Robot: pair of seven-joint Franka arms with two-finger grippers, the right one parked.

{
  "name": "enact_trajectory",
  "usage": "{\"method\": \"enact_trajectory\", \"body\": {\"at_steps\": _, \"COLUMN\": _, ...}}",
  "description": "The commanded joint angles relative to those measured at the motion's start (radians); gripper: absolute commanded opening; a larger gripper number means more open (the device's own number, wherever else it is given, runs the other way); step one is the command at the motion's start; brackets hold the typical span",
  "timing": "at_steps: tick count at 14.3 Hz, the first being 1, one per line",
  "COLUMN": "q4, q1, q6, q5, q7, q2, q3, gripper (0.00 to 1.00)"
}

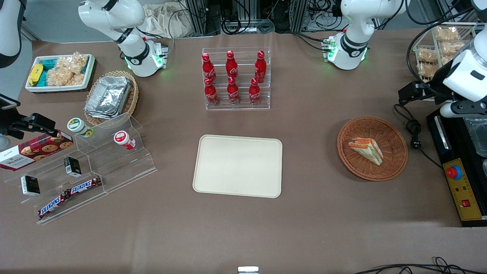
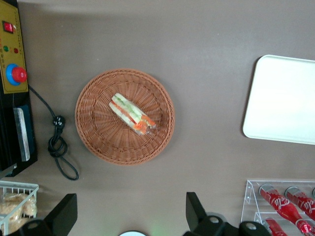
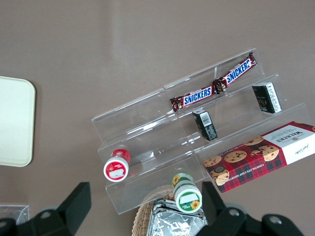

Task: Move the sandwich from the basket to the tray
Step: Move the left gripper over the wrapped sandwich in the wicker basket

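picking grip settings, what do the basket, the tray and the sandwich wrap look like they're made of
Basket: woven wicker or rattan, reddish-brown, ribbed concentric weave, slight sheen.
Tray: looks like smooth matte plastic or melamine, cream, with rounded corners and a low rim; exact material unclear.
Sandwich: soft white bread with orange and green layers, seemingly under thin clear film that glints at one end.
The pincer is open, high above the basket.
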State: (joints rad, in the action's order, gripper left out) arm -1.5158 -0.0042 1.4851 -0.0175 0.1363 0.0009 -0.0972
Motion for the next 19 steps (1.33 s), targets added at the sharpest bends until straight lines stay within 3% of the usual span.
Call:
{"method": "enact_trajectory", "body": {"at_steps": 1, "q4": 0.022, "q1": 0.003, "q6": -0.070, "q5": -0.001, "q7": 0.012, "q2": -0.015, "q3": 0.008, "gripper": 0.99}}
{"method": "enact_trajectory", "body": {"at_steps": 4, "q4": 0.016, "q1": 0.041, "q6": -0.077, "q5": -0.012, "q7": 0.028, "q2": -0.013, "q3": 0.008, "gripper": 0.99}}
{"method": "enact_trajectory", "body": {"at_steps": 8, "q4": -0.072, "q1": 0.044, "q6": -0.054, "q5": -0.050, "q7": 0.271, "q2": -0.016, "q3": 0.010, "gripper": 1.00}}
{"method": "enact_trajectory", "body": {"at_steps": 19, "q4": -0.628, "q1": 0.044, "q6": 0.535, "q5": -0.041, "q7": 0.508, "q2": -0.027, "q3": 0.011, "gripper": 1.00}}
